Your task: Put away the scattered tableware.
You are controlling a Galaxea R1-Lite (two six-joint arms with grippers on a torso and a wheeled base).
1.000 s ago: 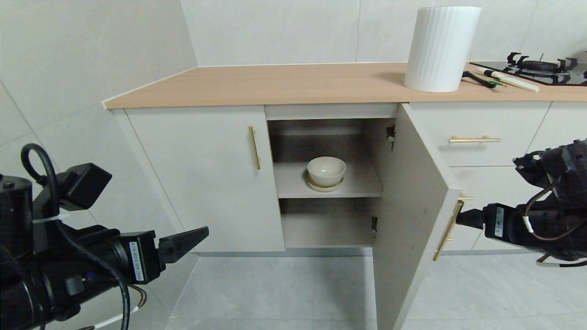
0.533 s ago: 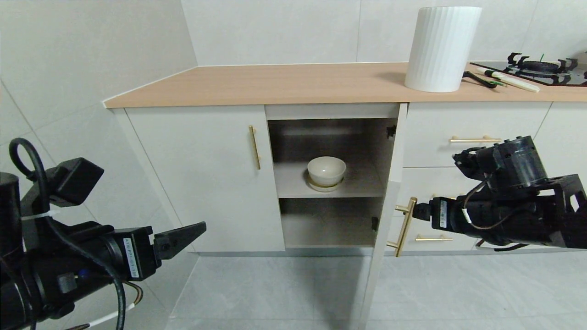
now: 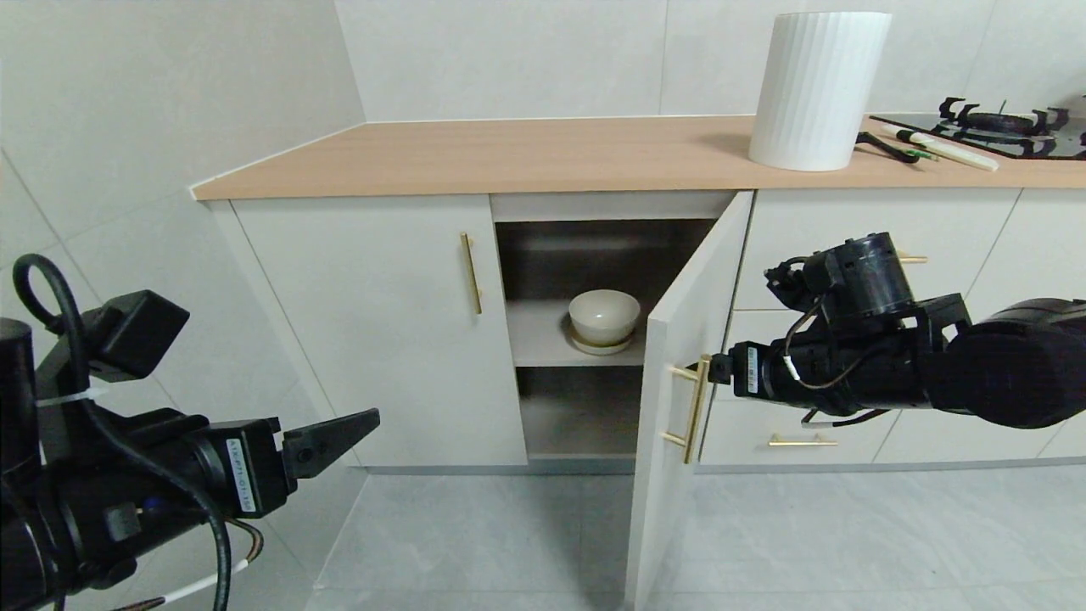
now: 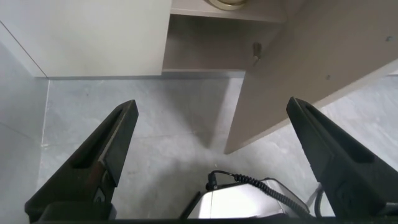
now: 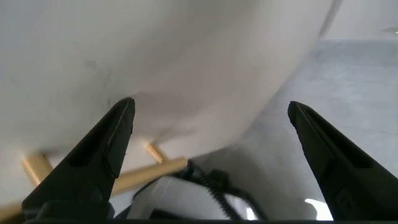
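A cream bowl (image 3: 603, 315) sits on a small plate (image 3: 601, 345) on the middle shelf of the open cabinet. The cabinet door (image 3: 670, 382) stands about half open, hinged on its right. My right gripper (image 3: 717, 369) is at the door's outer face, right beside the gold handle (image 3: 691, 407). In the right wrist view this gripper (image 5: 210, 106) is open, with the door (image 5: 186, 56) close ahead and the handle (image 5: 149, 171) near its base. My left gripper (image 3: 365, 420) hangs low at the left over the floor, open (image 4: 211, 106) and holding nothing.
A tall white ribbed container (image 3: 816, 89) stands on the wooden countertop (image 3: 509, 157), with utensils (image 3: 933, 146) and a gas hob (image 3: 1001, 123) to its right. The left cabinet door (image 3: 382, 331) is closed. Drawers (image 3: 874, 255) lie behind my right arm. Grey floor tiles (image 3: 475, 535) spread below.
My right arm has moved left with the cabinet door, swinging it from wide open to about half open. The bowl and my left gripper have barely moved.
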